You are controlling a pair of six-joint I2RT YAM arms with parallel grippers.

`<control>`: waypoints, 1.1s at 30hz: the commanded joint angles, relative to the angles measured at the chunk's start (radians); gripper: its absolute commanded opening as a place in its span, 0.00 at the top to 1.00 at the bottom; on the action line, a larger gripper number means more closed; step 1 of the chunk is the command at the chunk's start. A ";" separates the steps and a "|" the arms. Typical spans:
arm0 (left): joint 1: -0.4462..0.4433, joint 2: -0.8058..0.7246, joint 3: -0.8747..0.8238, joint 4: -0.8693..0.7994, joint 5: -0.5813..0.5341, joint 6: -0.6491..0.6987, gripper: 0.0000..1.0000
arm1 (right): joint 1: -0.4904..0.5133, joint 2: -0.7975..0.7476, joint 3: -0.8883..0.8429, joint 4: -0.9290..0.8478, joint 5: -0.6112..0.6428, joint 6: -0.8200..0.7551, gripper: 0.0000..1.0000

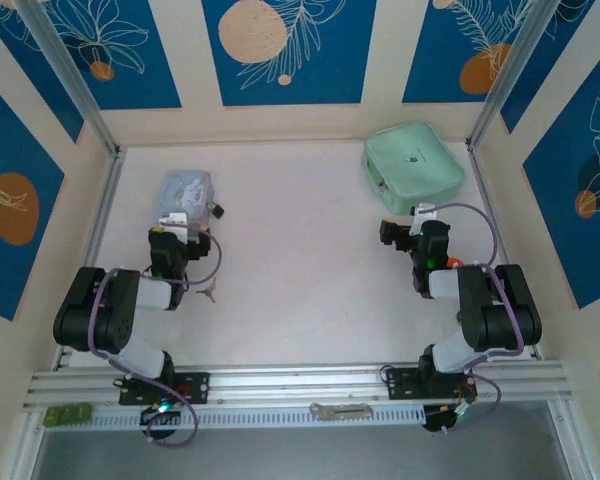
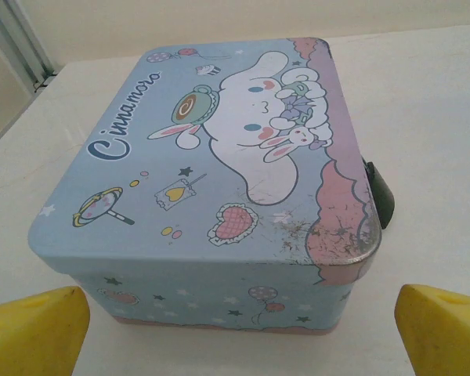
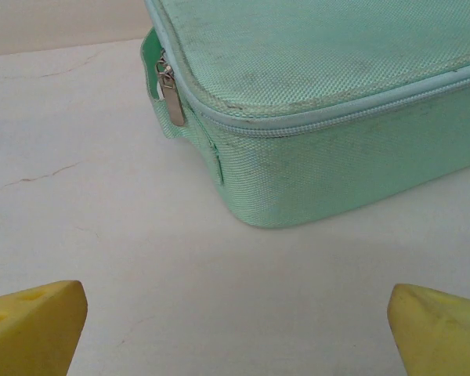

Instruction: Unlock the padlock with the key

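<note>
The tiny black padlock (image 1: pixel 217 211) hangs at the right side of the light-blue cartoon tin box (image 1: pixel 185 192); in the left wrist view it peeks out as a dark body (image 2: pixel 380 196) behind the tin's (image 2: pixel 219 157) right corner. A thin silvery sliver, apparently the key (image 1: pixel 210 293), lies on the table just right of the left arm. My left gripper (image 1: pixel 176 222) stands open just before the tin's near side, its yellow fingertips (image 2: pixel 35 333) wide apart with nothing between them. My right gripper (image 1: pixel 421 214) is open too, fingertips (image 3: pixel 31 329) over bare table.
A mint-green zippered fabric case (image 1: pixel 413 163) lies at the back right, directly ahead of the right gripper, its zipper pull (image 3: pixel 172 98) at the near left corner. Frame walls and aluminium posts enclose the white table (image 1: pixel 300 250). A small metal piece (image 1: pixel 340 410) rests on the front rail.
</note>
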 commanded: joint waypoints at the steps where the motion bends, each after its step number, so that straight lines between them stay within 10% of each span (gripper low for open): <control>1: 0.001 0.008 0.015 0.006 0.021 0.022 0.01 | 0.004 -0.001 0.002 0.029 -0.014 -0.009 0.01; 33: -0.025 -0.178 0.027 -0.166 -0.086 0.021 0.01 | 0.087 -0.139 0.063 -0.164 0.092 -0.077 0.00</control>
